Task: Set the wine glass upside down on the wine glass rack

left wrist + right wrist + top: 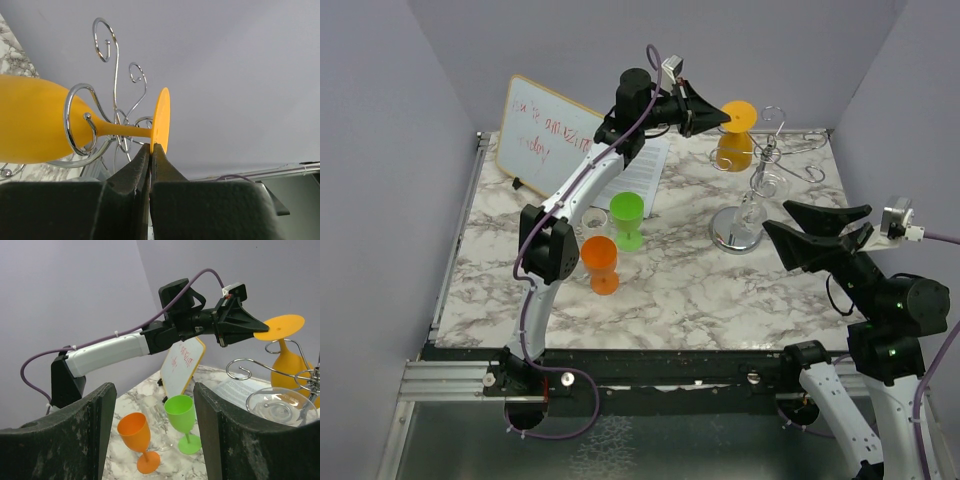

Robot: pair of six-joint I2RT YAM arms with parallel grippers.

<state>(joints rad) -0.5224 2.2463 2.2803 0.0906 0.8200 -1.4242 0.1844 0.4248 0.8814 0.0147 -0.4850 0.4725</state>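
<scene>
The yellow wine glass [735,150] hangs upside down, foot up, at the back of the wine glass rack [737,230]. My left gripper [725,117] is shut on the rim of its foot. In the left wrist view the gripper [151,147] pinches the foot's edge, and the glass [30,120] is behind a curled wire arm of the rack [66,107]. The right wrist view shows the glass [285,365] behind the rack's wire arm [235,361]. My right gripper [778,218] is open and empty, right of the rack's base.
A clear glass [770,185] hangs upside down on the rack. A green glass [627,215], an orange glass [600,260] and a clear glass [592,220] stand at table centre-left. A whiteboard [545,130] and a printed sheet [640,175] are at the back.
</scene>
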